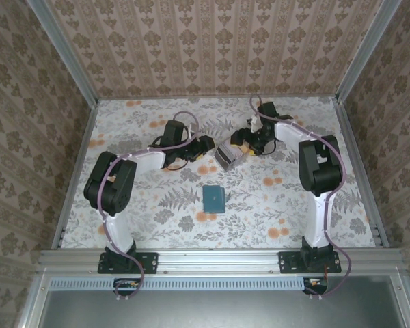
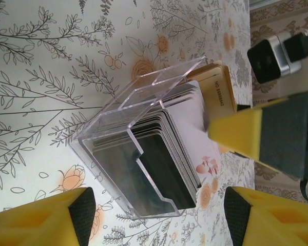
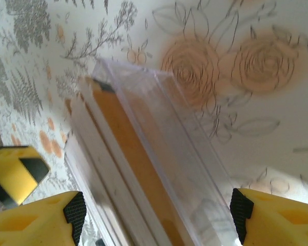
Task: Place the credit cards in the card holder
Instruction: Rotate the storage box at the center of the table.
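Note:
The teal card holder (image 1: 214, 198) lies closed and flat on the table, nearer the arms than both grippers. The credit cards (image 2: 169, 138) stand packed in a clear acrylic box (image 2: 118, 154); a white card and a tan card (image 2: 218, 91) stick up at its far side. My left gripper (image 2: 159, 212) is open, its yellow fingers wide on either side of the box's near corner. My right gripper (image 3: 156, 212) is open above the box, straddling the tan card's edge (image 3: 128, 159). In the top view the left gripper (image 1: 203, 146) and right gripper (image 1: 250, 143) flank the box (image 1: 228, 156).
The table wears a floral cloth (image 1: 260, 205) and is walled in by patterned panels with metal rails. One yellow finger of the right gripper (image 2: 236, 134) reaches in beside the tan card in the left wrist view.

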